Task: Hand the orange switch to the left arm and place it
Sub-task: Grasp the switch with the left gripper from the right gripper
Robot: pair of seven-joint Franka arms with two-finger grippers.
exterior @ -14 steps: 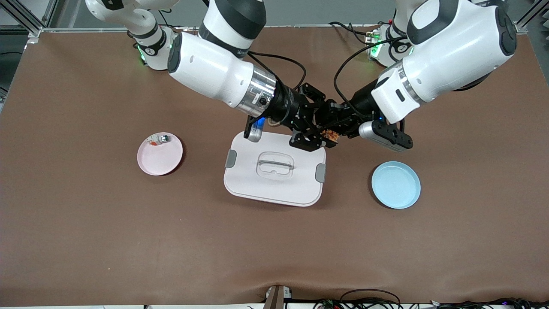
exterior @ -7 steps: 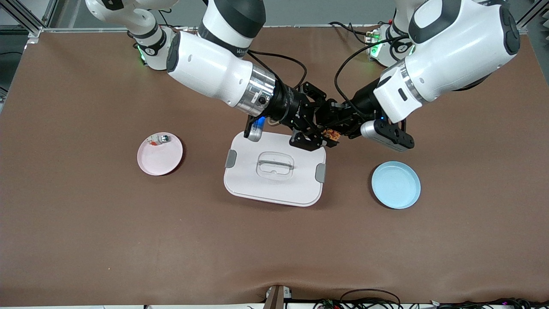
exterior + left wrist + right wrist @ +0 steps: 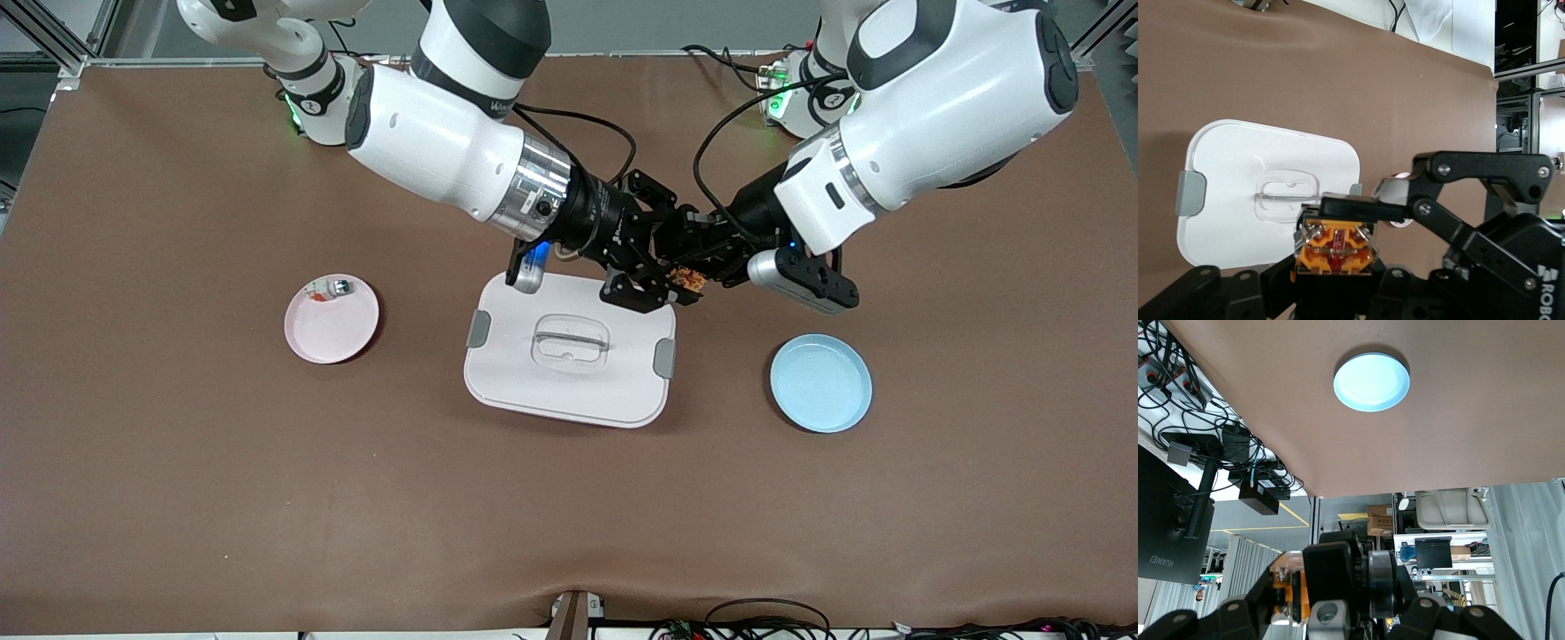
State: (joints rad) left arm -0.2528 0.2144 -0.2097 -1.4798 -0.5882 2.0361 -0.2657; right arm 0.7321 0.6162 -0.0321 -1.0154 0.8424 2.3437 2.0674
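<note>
The orange switch (image 3: 686, 281) is up in the air over the corner of the white box (image 3: 569, 373) toward the left arm's end. My left gripper (image 3: 692, 276) is shut on the switch. In the left wrist view the switch's orange face (image 3: 1335, 247) sits between the jaws, with the box (image 3: 1238, 167) below. My right gripper (image 3: 671, 262) is open, its fingers spread wide around the switch and the left fingertips. One right pad (image 3: 1358, 207) lies along the switch's top. The right wrist view shows the switch (image 3: 1286, 587) beside one of its own fingers.
A blue plate (image 3: 820, 384) lies toward the left arm's end and also shows in the right wrist view (image 3: 1371, 382). A pink plate (image 3: 331, 333) toward the right arm's end holds a small clear-and-silver piece (image 3: 336, 287). Cables trail from both wrists.
The left arm and the switch have shifted very slightly toward the left arm's end. The right arm has stayed almost still.
</note>
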